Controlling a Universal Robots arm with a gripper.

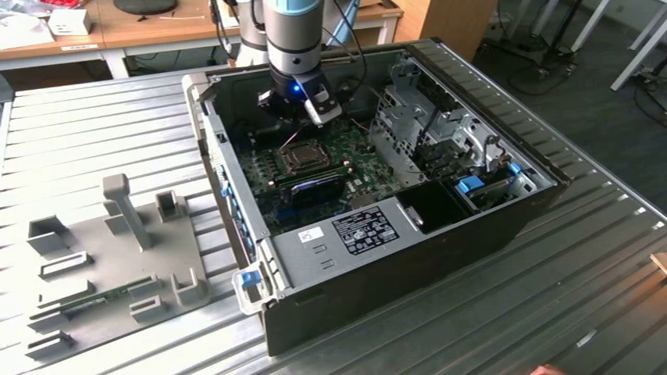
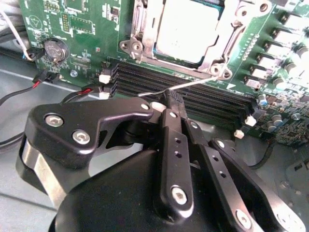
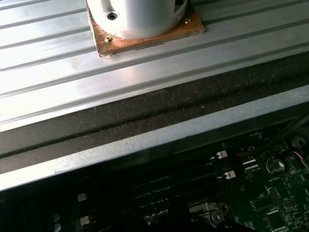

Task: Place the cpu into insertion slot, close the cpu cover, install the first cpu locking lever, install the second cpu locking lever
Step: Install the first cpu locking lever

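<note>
The cpu [image 2: 188, 29], a pale silvery square, lies in the insertion slot [image 1: 302, 156] on the green board inside the open computer case. The cpu cover [image 2: 145, 46], a silvery frame, lies flat around it. A thin wire locking lever [image 2: 198, 82] runs from a corner of the socket, over the memory slots, to my gripper [image 2: 170, 99]. My black fingers are shut together, with their tips touching the lever near its hooked end. In the exterior view my gripper [image 1: 302, 109] hangs inside the case just behind the socket.
Long black memory slots [image 2: 193, 96] lie between my fingers and the socket. Red and black cables [image 2: 29, 92] and a coin battery [image 2: 54, 49] are nearby. Metal drive cages [image 1: 438, 133] stand at the exterior view's right. A grey fixture plate [image 1: 115, 258] lies outside the case.
</note>
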